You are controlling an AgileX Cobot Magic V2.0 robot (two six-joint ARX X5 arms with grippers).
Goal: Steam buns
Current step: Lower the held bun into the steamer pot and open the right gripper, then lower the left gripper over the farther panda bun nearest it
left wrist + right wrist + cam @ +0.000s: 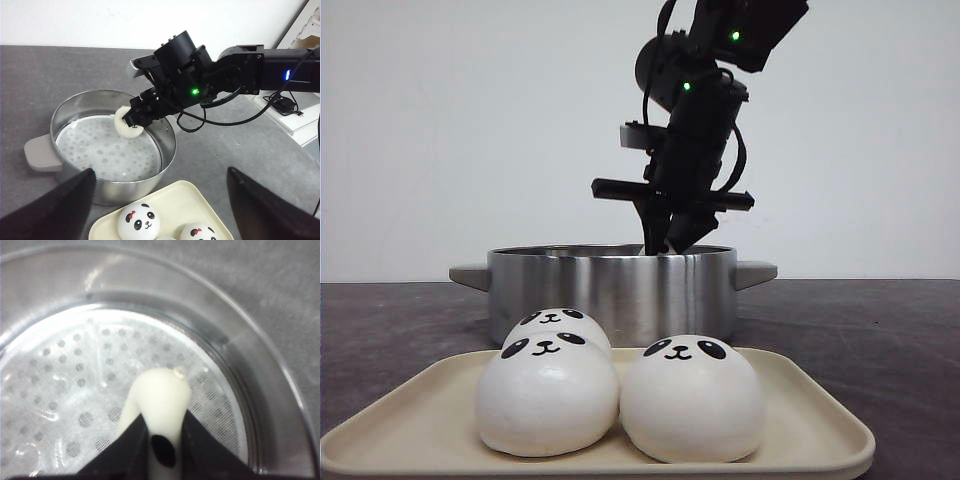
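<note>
Front view has the right black gripper [665, 240] dipped just inside the round stainless steel pot [610, 285], and the right wrist view shows it squeezing one white panda-face bun [159, 405] tight, over the perforated white steamer liner [75, 390]. Three more white panda buns [690, 395] sit on the beige rectangular tray [820, 425] up front. Left gripper [160, 205] hangs spread wide over the tray, holding nothing.
</note>
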